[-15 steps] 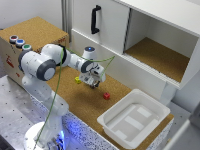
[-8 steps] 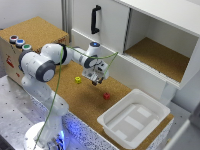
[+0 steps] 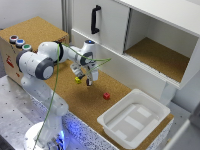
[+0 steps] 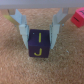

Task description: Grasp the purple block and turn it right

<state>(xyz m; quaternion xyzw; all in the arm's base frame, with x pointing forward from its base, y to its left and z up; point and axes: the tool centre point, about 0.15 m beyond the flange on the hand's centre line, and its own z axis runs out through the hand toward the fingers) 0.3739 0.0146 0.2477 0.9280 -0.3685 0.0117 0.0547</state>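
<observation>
Now pincer [image 4: 39, 31] pointing down, fingers holding purple block [image 4: 38, 43] above cork.

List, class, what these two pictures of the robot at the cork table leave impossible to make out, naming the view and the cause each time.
- Purple block: too small in the exterior view to read its letters.
- Red block: cut off by the wrist view's edge.
- Yellow block: too small in the exterior view for any markings.

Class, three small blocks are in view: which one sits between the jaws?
The purple block, marked with yellow letters; the red block and yellow block lie outside.
</observation>
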